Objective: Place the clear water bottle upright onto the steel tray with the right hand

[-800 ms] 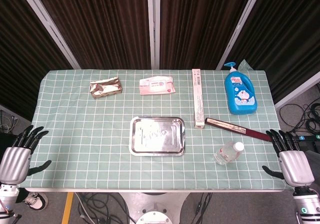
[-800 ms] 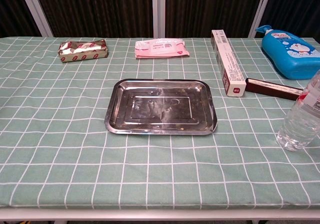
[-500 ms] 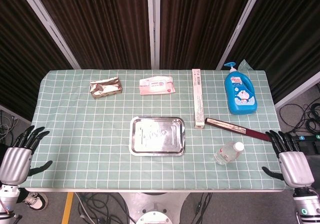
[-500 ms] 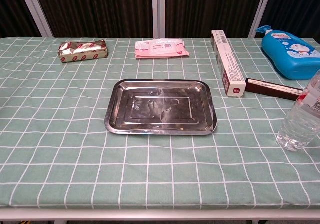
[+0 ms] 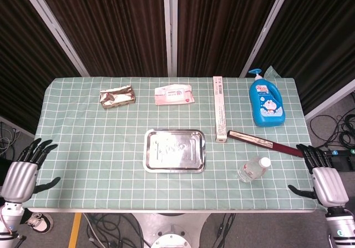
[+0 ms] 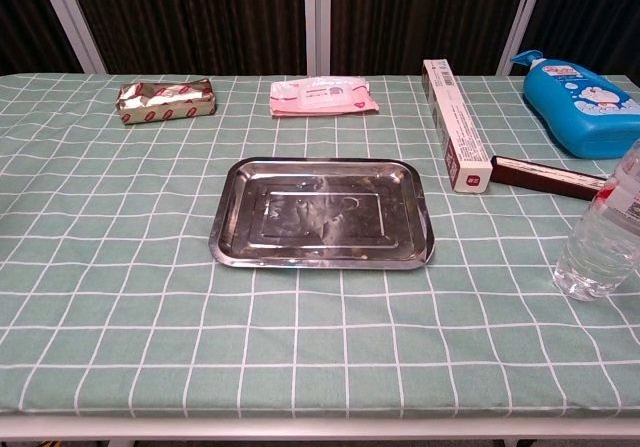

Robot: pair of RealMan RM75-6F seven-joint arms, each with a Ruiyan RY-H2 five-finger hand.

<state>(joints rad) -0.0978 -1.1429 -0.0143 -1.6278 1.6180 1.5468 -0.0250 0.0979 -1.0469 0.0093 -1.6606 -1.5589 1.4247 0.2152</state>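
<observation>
The clear water bottle (image 5: 253, 169) (image 6: 604, 239) with a white cap stands upright on the green checked cloth, right of the steel tray (image 5: 175, 151) (image 6: 322, 213), which lies bare at the table's middle. My right hand (image 5: 323, 178) hovers open off the table's right front corner, well apart from the bottle. My left hand (image 5: 22, 172) hangs open off the left front corner. Neither hand shows in the chest view.
Along the back lie a foil packet (image 5: 117, 97), a pink wipes pack (image 5: 174, 95), a long white box (image 5: 220, 115) and a blue soap bottle (image 5: 265, 101). A dark red box (image 5: 263, 142) lies just behind the water bottle.
Both hands have shifted slightly in the head view. The bottle and tray have not moved.
</observation>
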